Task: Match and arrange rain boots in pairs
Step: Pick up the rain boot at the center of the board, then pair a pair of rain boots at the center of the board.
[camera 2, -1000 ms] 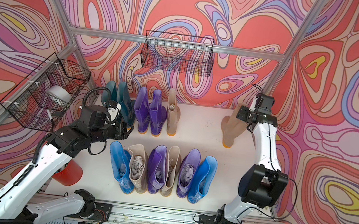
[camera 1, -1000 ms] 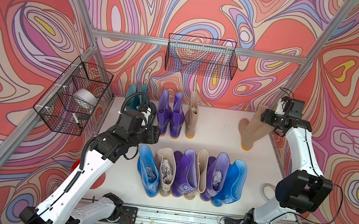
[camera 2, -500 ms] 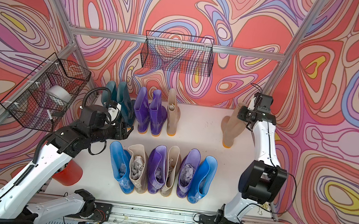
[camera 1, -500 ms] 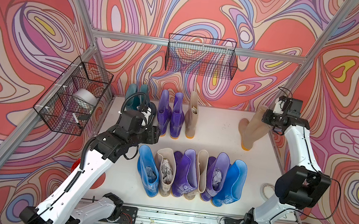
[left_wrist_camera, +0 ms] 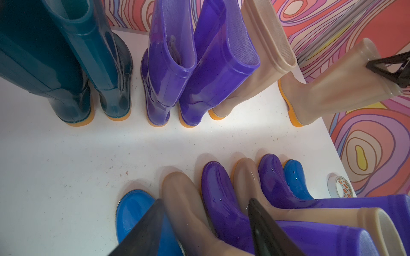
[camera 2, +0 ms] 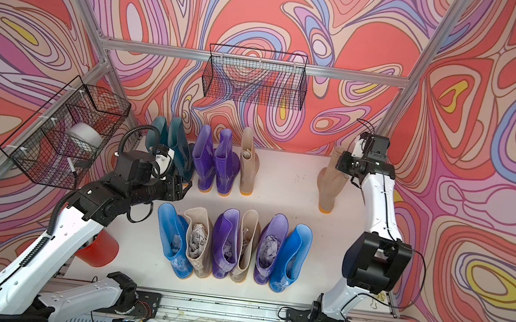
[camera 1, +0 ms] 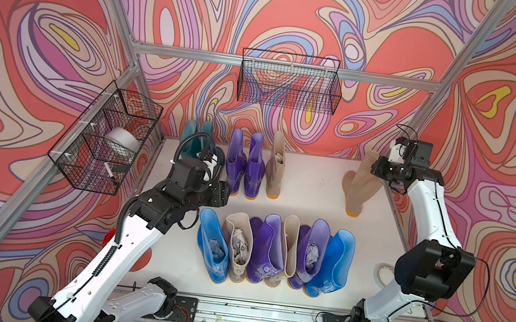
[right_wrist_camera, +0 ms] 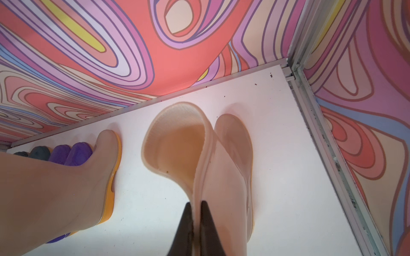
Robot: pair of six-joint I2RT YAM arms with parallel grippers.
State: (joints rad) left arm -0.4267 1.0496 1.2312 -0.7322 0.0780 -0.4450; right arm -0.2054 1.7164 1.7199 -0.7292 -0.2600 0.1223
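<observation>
The rain boots stand in two rows on the white table (camera 1: pixel 310 189). At the back are two teal (camera 1: pixel 196 140), two purple (camera 1: pixel 246 163) and one beige (camera 1: pixel 275 167). The front row (camera 1: pixel 271 251) mixes blue, beige and purple, some stuffed with paper. A lone beige boot (camera 1: pixel 356 188) (right_wrist_camera: pixel 177 144) tilts at the back right, and my right gripper (right_wrist_camera: pixel 196 205) (camera 1: pixel 377 166) is shut on its top rim. Above the front row's toes my left gripper (left_wrist_camera: pixel 205 200) (camera 1: pixel 223 194) hangs open with nothing in it.
A wire basket (camera 1: pixel 106 145) holding a white roll hangs on the left wall, and another basket (camera 1: pixel 289 81) on the back wall. A tape roll (camera 1: pixel 382 273) lies at the table's right edge. A red cup (camera 2: pixel 99 249) sits under my left arm.
My right gripper has closed on the lone beige boot's rim, and its arm has shifted slightly. The left arm has not moved.
</observation>
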